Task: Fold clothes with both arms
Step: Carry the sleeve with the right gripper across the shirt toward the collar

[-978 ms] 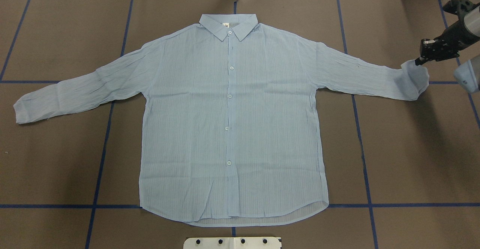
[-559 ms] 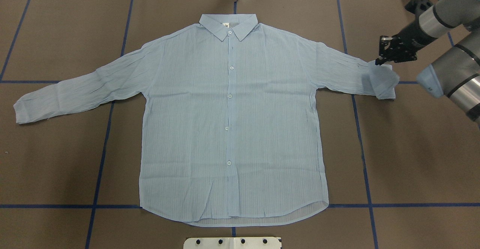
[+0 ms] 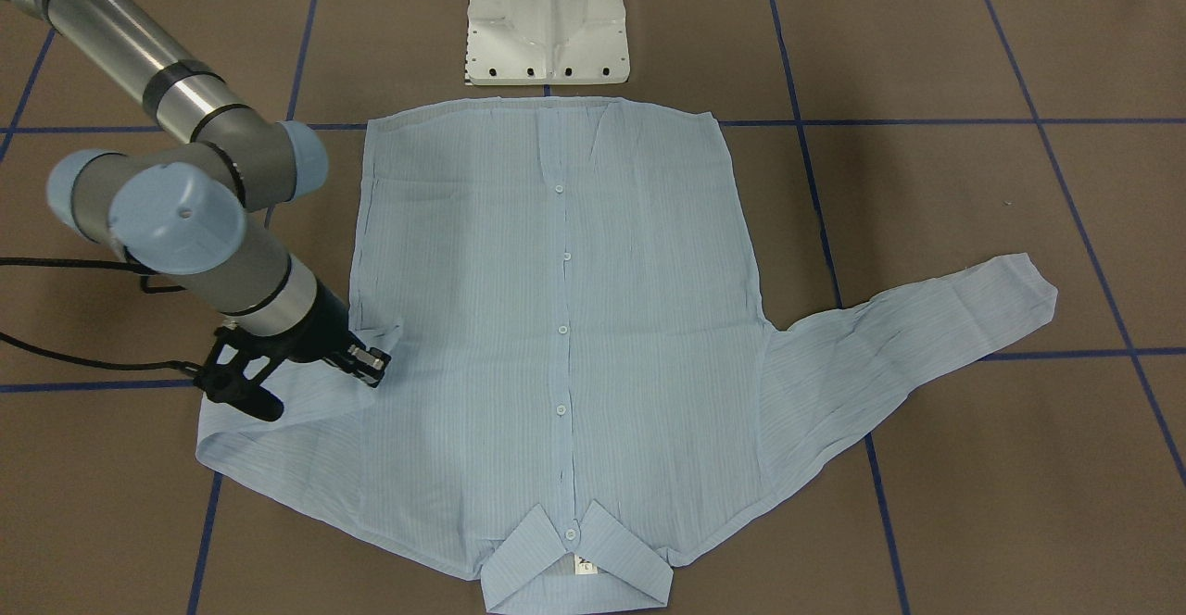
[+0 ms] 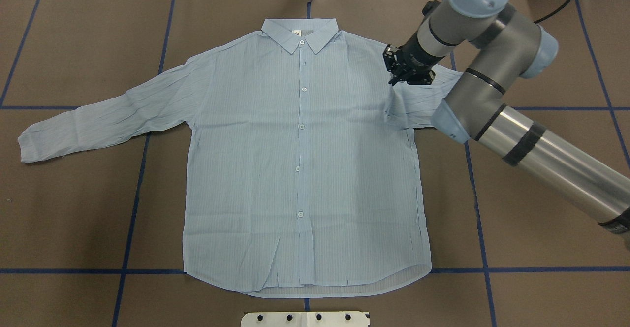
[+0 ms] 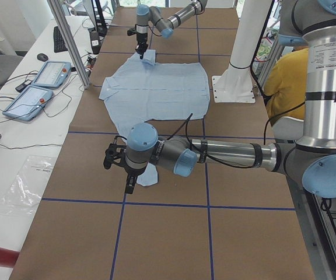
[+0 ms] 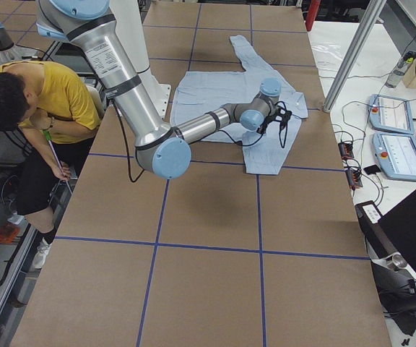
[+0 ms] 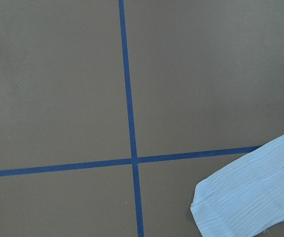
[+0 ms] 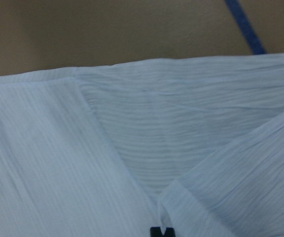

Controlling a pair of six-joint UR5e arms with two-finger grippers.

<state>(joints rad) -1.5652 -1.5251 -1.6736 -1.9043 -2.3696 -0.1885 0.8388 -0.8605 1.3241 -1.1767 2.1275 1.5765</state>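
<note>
- shirt (image 4: 300, 169) lies flat, front up, buttoned, on the brown table (image 4: 541, 209); collar (image 4: 300, 34) on the side far from the robot, hem toward the white pedestal base (image 3: 547, 22)
- R gripper (image 4: 404, 71) is pinched closed on the right cuff (image 3: 384, 331), just above the shirt's shoulder area; that sleeve is doubled back on itself toward the body
- L gripper (image 5: 129, 185) shows only in the side view, pointing down near the left cuff (image 7: 250, 197); can't tell if it's open or closed; left sleeve (image 4: 98, 120) lies spread out, angled away from the body
- fabric looks thin, light, limp, crinkled; prob. sags and drags w/ any pull, so best taken at cuffs, shoulder seams or hem corners, not mid-panel
- around: blue tape lines (image 7: 129, 98) on the table; person in a yellow top (image 6: 49, 94) off the table's edge by the robot; tablets (image 5: 42, 76) on a side bench
- only the R arm (image 4: 492, 61) itself hangs over the folded sleeve; could snag cloth on the way out
</note>
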